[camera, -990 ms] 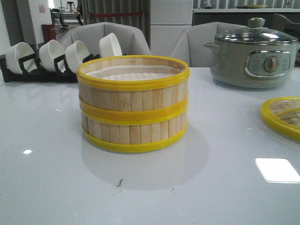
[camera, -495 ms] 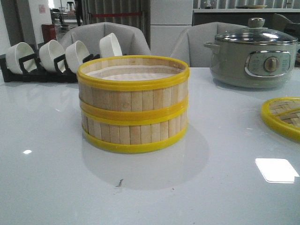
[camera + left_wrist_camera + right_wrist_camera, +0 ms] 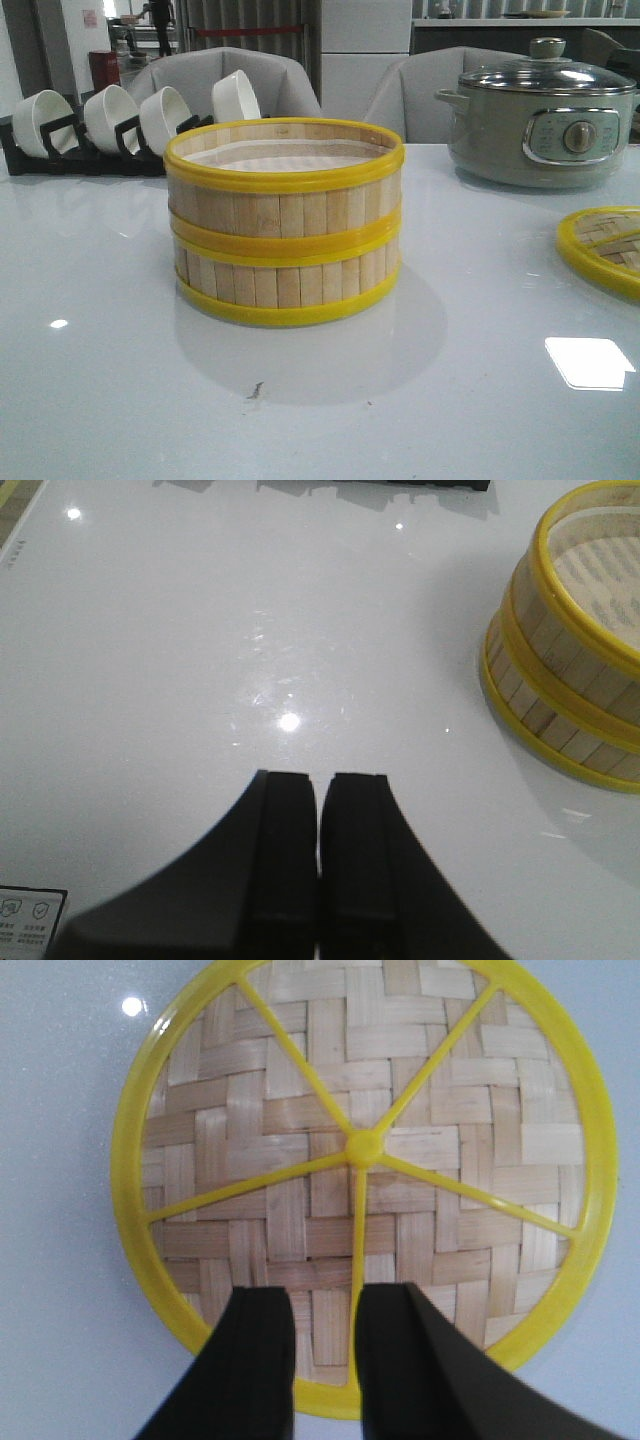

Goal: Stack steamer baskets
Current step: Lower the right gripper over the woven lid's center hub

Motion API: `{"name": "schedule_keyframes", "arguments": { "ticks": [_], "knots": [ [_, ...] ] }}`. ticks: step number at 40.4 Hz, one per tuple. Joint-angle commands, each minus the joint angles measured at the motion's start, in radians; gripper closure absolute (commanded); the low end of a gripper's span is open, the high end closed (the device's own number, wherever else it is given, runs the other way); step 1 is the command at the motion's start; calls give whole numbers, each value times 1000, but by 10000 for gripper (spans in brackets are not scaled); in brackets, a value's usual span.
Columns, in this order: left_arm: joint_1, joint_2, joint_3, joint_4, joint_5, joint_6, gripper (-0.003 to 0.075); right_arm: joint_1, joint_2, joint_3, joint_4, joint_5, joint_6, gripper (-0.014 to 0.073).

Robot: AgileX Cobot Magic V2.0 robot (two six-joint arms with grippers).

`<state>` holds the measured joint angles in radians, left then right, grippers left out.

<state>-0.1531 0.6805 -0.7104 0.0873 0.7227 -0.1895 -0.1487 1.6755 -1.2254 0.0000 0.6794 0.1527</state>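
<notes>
Two steamer baskets stand stacked in the middle of the table, the upper basket [image 3: 285, 185] on the lower basket [image 3: 285, 282], with a white liner showing inside the top one. The stack also shows in the left wrist view [image 3: 570, 680]. The woven yellow-rimmed lid [image 3: 605, 248] lies flat at the right edge of the front view. My left gripper [image 3: 320, 780] is shut and empty over bare table, well apart from the stack. My right gripper [image 3: 325, 1300] is open over the lid [image 3: 400, 1110] near its rim, with a yellow spoke showing between the fingers. Neither gripper shows in the front view.
A grey-green electric pot [image 3: 545, 115] with a glass lid stands at the back right. A black rack of white bowls [image 3: 110, 120] stands at the back left. Grey chairs stand behind the glossy white table [image 3: 450, 390].
</notes>
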Motion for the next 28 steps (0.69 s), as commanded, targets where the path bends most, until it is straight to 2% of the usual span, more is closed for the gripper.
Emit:
{"name": "schedule_keyframes", "arguments": {
  "ticks": [1,9,28],
  "knots": [
    [-4,-2,-29,2,-75,-12,625,-6,-42,-36,-19,-50,-18,297],
    [-4,-2,-29,2,-75,-12,625,-20,-20,-59,-29,-69,-22,192],
    [-4,-2,-29,2,-75,-12,625,-42,144,-276,-28,85,-22,202]
  ]
}}
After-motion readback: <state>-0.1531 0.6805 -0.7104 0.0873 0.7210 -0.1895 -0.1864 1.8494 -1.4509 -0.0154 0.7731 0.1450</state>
